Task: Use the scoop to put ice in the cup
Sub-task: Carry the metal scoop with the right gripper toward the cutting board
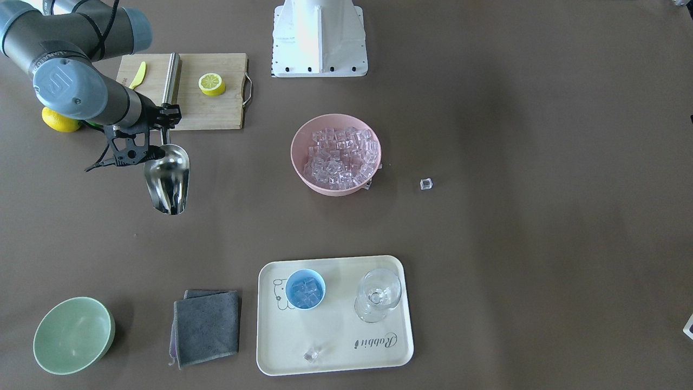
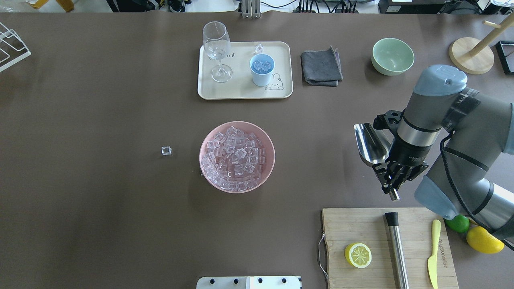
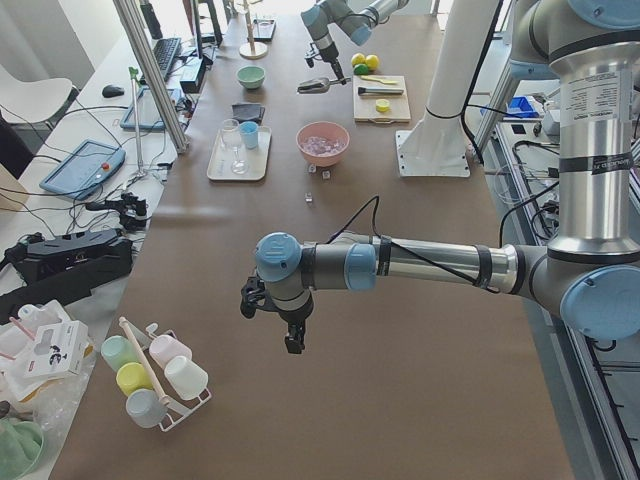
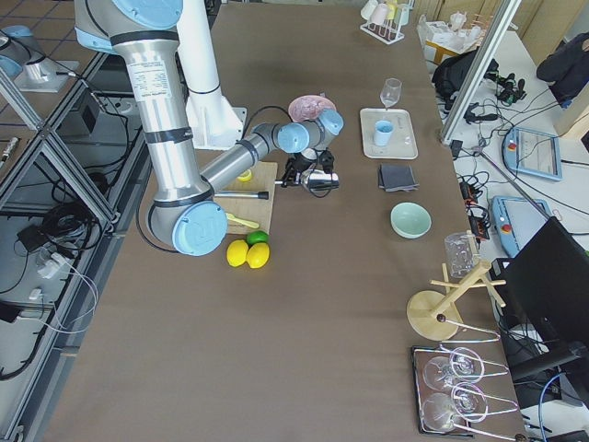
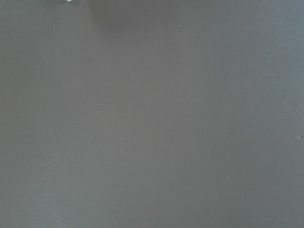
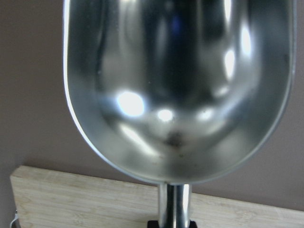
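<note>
Right claw [image 2: 390,176], clamped on the empty scoop [image 2: 371,144], should set it down, as the blue cup already has ice.

The right end effector [image 2: 392,180] grips the scoop [image 2: 371,144] handle, arm folded. The left arm [image 3: 420,262] stretches out low, left end effector [image 3: 292,335] pointing down.

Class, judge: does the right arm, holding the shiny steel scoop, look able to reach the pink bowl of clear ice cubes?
Probably yes: only bare table separates the scoop from the pink bowl.
</note>
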Controlling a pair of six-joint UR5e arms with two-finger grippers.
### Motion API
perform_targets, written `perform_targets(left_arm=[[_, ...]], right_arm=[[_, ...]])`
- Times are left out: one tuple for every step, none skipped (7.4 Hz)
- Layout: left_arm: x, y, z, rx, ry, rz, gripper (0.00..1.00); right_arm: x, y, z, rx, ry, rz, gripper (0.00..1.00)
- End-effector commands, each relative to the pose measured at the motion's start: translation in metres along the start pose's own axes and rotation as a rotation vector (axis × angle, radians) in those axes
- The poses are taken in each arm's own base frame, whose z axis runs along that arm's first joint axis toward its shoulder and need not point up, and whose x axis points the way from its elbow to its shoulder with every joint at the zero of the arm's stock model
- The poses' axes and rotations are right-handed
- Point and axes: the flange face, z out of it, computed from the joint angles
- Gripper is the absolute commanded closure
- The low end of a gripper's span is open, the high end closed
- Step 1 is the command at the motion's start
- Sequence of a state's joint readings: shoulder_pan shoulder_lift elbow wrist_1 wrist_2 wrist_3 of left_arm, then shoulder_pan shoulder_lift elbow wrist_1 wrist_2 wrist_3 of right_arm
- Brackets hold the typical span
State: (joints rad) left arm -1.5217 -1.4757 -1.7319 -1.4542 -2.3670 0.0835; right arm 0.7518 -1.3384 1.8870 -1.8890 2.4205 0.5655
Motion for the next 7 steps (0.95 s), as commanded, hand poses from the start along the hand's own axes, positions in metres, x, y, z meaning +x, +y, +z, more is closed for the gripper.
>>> perform_targets(left_arm=[[0.0,0.0,0.0,0.0,0.0,-0.001,0.02],[0.0,0.0,0.0,0.0,0.0,-0.001,0.02],[0.0,0.0,0.0,0.0,0.0,-0.001,0.02],[0.0,0.0,0.0,0.0,0.0,-0.001,0.02],[0.0,0.0,0.0,0.0,0.0,-0.001,0.02],[0.0,0.0,0.0,0.0,0.0,-0.001,0.02],[0.001,0.0,-0.001,0.001,0.0,0.0,0.02]], right_arm=[[0.003,0.002,0.006,0.003,0.018,0.106,1.0],[-0.001,-0.002,0.001,0.024,0.026,0.135,1.0],[-0.004,-0.007,-0.006,0.054,0.04,0.145,1.0],[0.0,-0.012,-0.003,0.058,0.04,0.146,1.0],[0.006,-0.022,0.002,0.074,0.03,0.133,1.0],[0.009,-0.032,0.007,0.078,0.025,0.133,1.0],[0.01,-0.034,0.008,0.076,0.027,0.136,1.0]])
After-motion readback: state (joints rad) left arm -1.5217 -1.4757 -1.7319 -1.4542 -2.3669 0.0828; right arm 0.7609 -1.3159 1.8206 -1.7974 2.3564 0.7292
